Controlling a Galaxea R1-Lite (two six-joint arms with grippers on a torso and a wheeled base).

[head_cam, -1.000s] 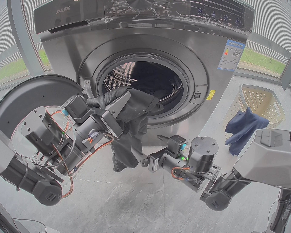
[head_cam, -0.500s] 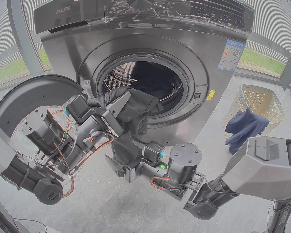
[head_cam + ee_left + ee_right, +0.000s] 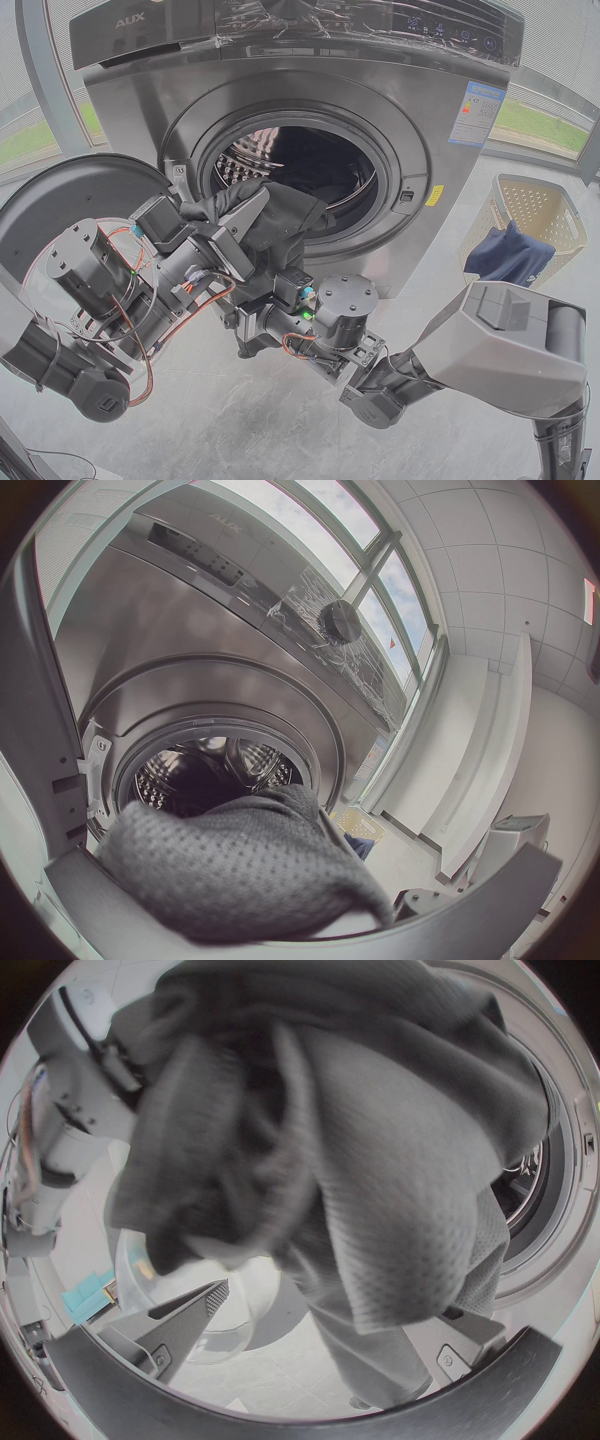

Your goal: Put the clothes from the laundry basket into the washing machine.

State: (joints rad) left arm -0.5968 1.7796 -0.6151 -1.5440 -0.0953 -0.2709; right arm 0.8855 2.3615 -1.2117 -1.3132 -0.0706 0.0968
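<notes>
A black mesh garment [image 3: 275, 231] hangs from my left gripper [image 3: 250, 209], which is shut on it at the lower left rim of the washing machine's open drum [image 3: 300, 169]. Its top drapes over the rim and the rest dangles toward the floor. In the left wrist view the garment [image 3: 250, 867] covers the fingers in front of the drum [image 3: 200, 774]. My right gripper [image 3: 236, 322] is open low against the dangling part. In the right wrist view the garment [image 3: 375, 1179] hangs over the right gripper [image 3: 337, 1316], hiding most of one finger.
The round washer door [image 3: 69, 194] stands swung open at the left, behind my left arm. A beige laundry basket [image 3: 544, 212] stands on the floor at the right, with a blue garment [image 3: 509, 256] draped over its front rim. Grey tiled floor [image 3: 250, 412] lies below.
My right arm has swung left across the floor area, bringing its open gripper from right of the hanging garment to against it. The left gripper and garment have stayed put.
</notes>
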